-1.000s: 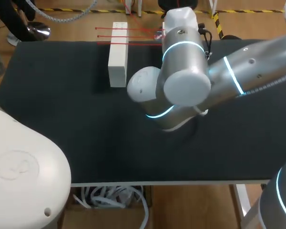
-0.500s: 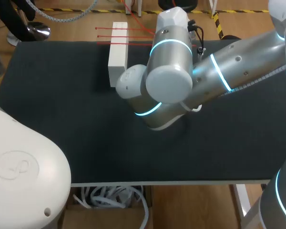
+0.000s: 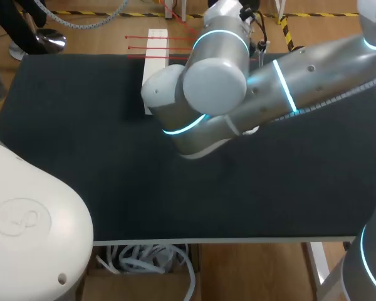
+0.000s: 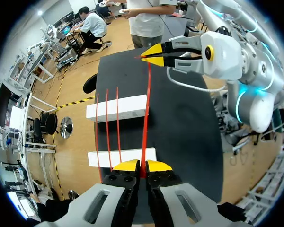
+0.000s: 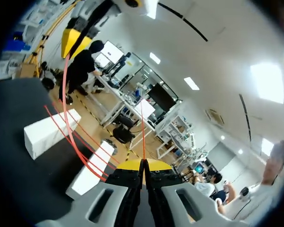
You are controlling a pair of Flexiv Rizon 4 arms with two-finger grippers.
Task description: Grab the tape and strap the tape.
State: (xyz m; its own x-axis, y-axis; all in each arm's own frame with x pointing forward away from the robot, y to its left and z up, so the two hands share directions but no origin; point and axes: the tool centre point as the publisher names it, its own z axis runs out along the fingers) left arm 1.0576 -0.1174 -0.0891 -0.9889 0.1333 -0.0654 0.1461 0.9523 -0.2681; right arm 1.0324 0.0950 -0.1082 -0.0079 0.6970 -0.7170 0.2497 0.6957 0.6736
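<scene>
A thin red tape [image 4: 146, 113] runs taut between my two grippers. In the left wrist view my left gripper [image 4: 141, 166] is shut on one end, just over the nearer white block [image 4: 122, 157]. My right gripper [image 4: 157, 53] pinches the other end beyond the farther white block [image 4: 117, 108]. Three more red strands [image 4: 107, 127] lie across both blocks. In the right wrist view my right gripper [image 5: 143, 164] is shut on the tape [image 5: 143, 135], and red loops [image 5: 66, 109] curve toward the left gripper's yellow tip [image 5: 75, 43]. The head view hides both grippers.
My right arm [image 3: 213, 94] spans the middle of the black table [image 3: 81, 163] in the head view and covers part of the white block [image 3: 155, 42] with its red strands [image 3: 138, 47]. My left arm's white housing [image 3: 31, 232] fills the near left corner.
My right arm has swung to the left and toward the far edge, now covering part of the white block. Both grippers have stayed shut.
</scene>
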